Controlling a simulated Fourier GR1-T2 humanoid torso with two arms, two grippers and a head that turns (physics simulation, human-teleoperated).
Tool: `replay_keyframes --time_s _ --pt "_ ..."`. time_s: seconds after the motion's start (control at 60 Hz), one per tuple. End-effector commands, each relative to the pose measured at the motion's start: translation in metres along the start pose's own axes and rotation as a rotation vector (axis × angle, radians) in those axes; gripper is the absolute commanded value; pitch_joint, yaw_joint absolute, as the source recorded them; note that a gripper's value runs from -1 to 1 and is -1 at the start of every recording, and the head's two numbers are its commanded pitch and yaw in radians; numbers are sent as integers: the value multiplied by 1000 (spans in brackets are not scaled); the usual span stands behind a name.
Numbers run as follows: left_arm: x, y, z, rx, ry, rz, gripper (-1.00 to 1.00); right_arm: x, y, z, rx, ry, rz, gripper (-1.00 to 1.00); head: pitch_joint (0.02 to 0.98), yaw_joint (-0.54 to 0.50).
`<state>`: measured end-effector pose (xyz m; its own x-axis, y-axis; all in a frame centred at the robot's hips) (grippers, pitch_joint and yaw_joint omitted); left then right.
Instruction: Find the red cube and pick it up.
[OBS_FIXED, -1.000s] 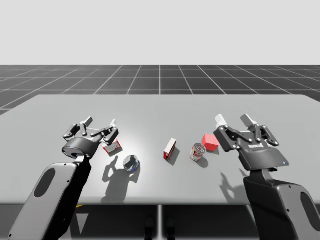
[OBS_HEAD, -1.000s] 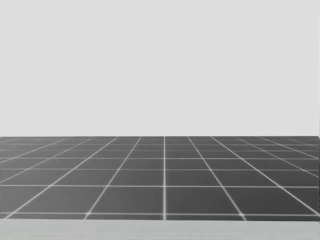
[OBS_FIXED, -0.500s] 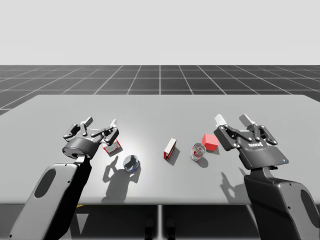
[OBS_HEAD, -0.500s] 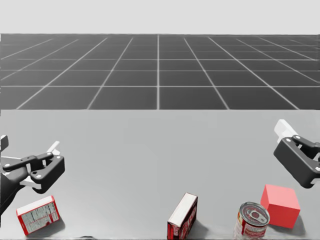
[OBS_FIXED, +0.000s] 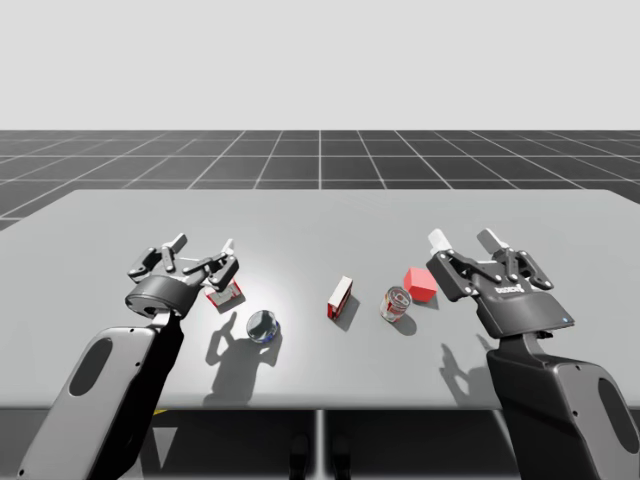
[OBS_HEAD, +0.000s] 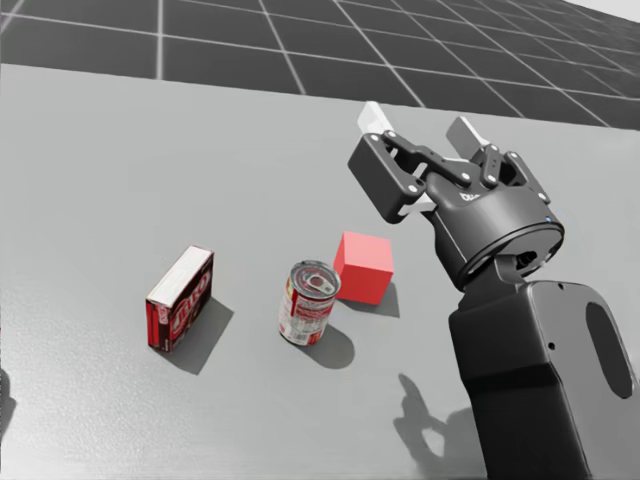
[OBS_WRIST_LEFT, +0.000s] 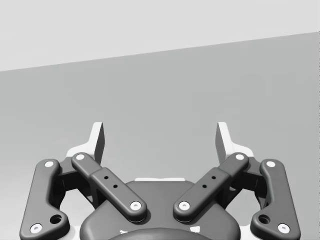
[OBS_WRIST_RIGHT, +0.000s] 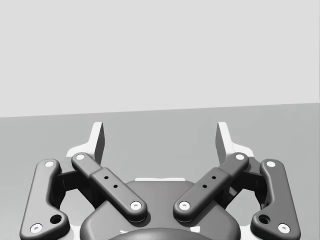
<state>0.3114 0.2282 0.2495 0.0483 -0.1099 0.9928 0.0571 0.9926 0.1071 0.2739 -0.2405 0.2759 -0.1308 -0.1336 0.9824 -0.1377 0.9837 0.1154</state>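
The red cube (OBS_FIXED: 419, 284) (OBS_HEAD: 363, 266) rests on the grey table (OBS_FIXED: 320, 220), just right of a red and silver can (OBS_FIXED: 396, 303) (OBS_HEAD: 309, 302). My right gripper (OBS_FIXED: 466, 241) (OBS_HEAD: 418, 126) hovers open above the table, to the right of the cube and apart from it, with nothing between its fingers (OBS_WRIST_RIGHT: 96, 139). At the table's left my left gripper (OBS_FIXED: 201, 244) (OBS_WRIST_LEFT: 160, 139) is open too, over a red and white box (OBS_FIXED: 226, 294), and bare table lies ahead of it.
A small red box (OBS_FIXED: 340, 296) (OBS_HEAD: 181, 298) stands on edge near the table's middle, left of the can. A dark blue can (OBS_FIXED: 263, 325) lies near the front, right of my left arm. The table's front edge (OBS_FIXED: 320, 408) runs beneath both arms.
My head has turned down and to the right, so the cube, the can and my right arm now sit mid-picture. The right gripper has drifted slightly left. The objects have not moved.
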Motion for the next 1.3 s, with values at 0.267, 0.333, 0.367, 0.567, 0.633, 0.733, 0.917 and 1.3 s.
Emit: replay_keyframes --time_s 0.267,0.333,0.367,0.567,0.633,0.733,0.917,1.3 --pt "0 -3 -1 -4 4 3 -1000 3 -2 7 50 36 -18 -1000 776 -407" --pt "0 -3 -1 -3 5 5 -1000 5 -6 13 92 51 -27 -1000 775 -405" --pt "0 -3 -1 -3 5 6 -1000 6 -8 15 95 50 -16 -1000 775 -405" --pt "-1 -2 -1 -5 8 6 -1000 -3 -32 36 150 106 0 -1000 773 -405" --pt "-1 -2 -1 -5 8 6 -1000 -13 -43 44 153 119 15 -1000 774 -405" --pt "-2 -2 -2 -7 9 4 -1000 -31 -61 55 155 157 21 -1000 776 -406" --pt "-2 -3 -2 -8 10 2 -1000 -64 -76 65 152 217 2 -1000 777 -403" --pt "-2 -3 -2 -7 9 1 -1000 -116 -72 57 185 311 44 -1000 779 -400"
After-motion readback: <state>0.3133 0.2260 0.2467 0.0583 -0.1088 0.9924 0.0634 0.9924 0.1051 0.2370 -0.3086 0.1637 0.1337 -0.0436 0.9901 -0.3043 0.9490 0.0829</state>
